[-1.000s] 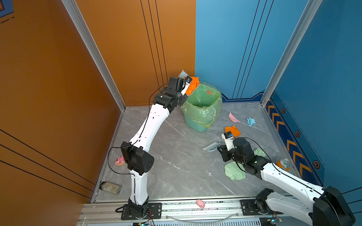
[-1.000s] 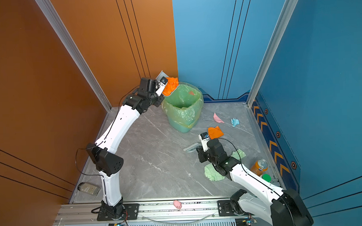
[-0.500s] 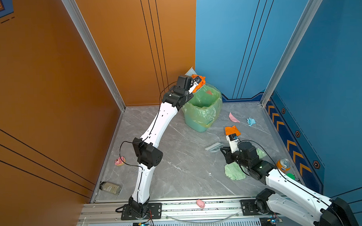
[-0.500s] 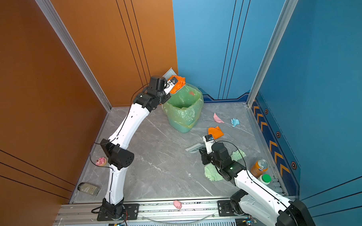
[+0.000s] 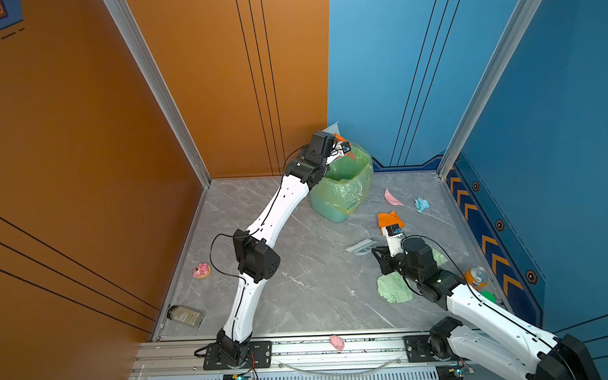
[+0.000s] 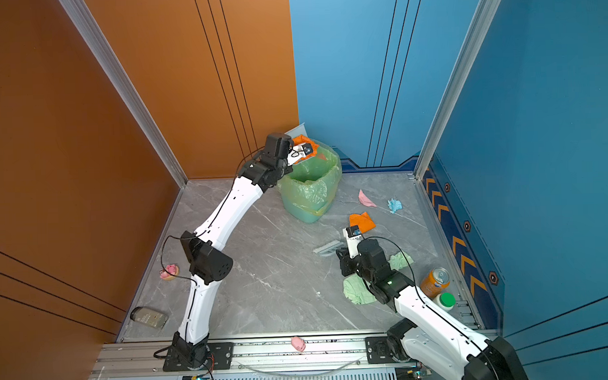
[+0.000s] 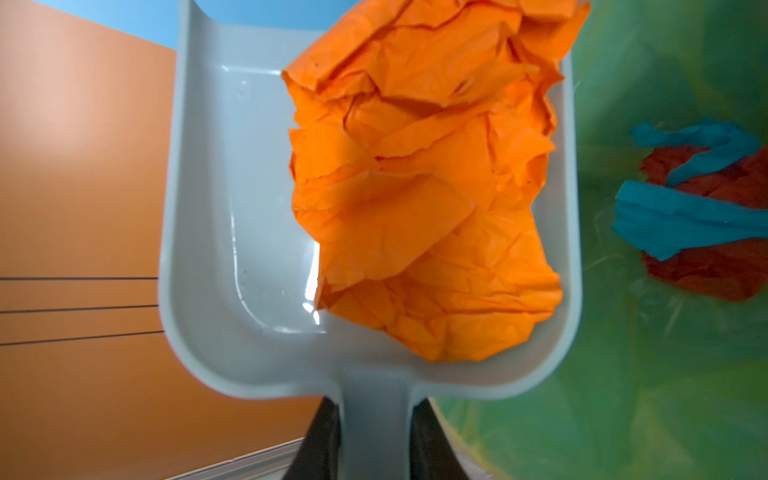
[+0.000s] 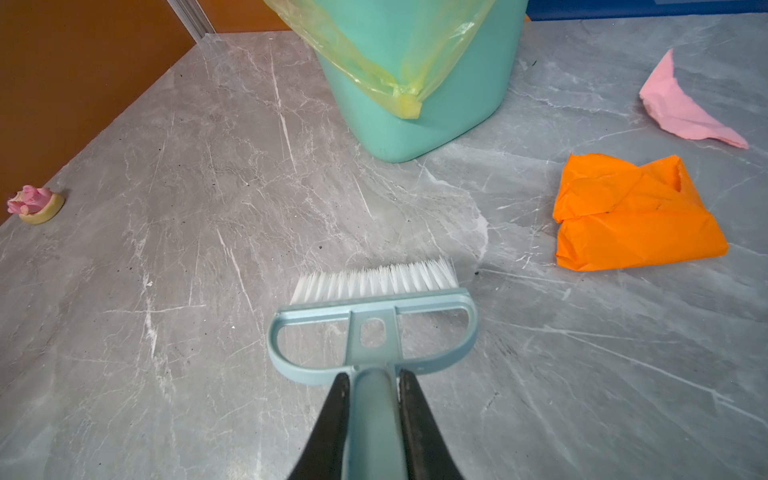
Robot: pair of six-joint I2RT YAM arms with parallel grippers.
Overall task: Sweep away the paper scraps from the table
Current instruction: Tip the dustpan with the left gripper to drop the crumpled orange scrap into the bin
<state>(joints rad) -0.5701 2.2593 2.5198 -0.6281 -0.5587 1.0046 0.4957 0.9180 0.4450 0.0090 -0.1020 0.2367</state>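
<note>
Orange tissue, one big crumpled wad (image 7: 424, 187), lies in the grey dustpan (image 7: 232, 208), and the left claw (image 7: 376, 419) is clamped shut on the pan's handle. The pan is raised at the rim of the green-lined bin (image 5: 344, 182), partly over its mouth. Red and blue scraps (image 7: 706, 232) already lie inside.

The right claw (image 8: 374, 399) is closed on the handle of the small brush (image 8: 374, 299), held low over the worktop (image 8: 166, 291) – whether the bristles touch it I cannot tell. On the worktop lie an orange scrap (image 8: 631, 220) near the brush, a pink scrap (image 8: 681, 108) beyond it, a blue scrap (image 5: 421, 204) towards the far wall, and a pale green scrap (image 5: 393, 288) partly under the right arm.

The wad looks light and springy, and it reaches the pan's open end. Tipped before that end is well over the opening, it could slide off outside the bin and drop into the corner behind it – an awkward place to sweep. The pan's edge might also catch the loose liner and pull the bin over, spilling what is in it
</note>
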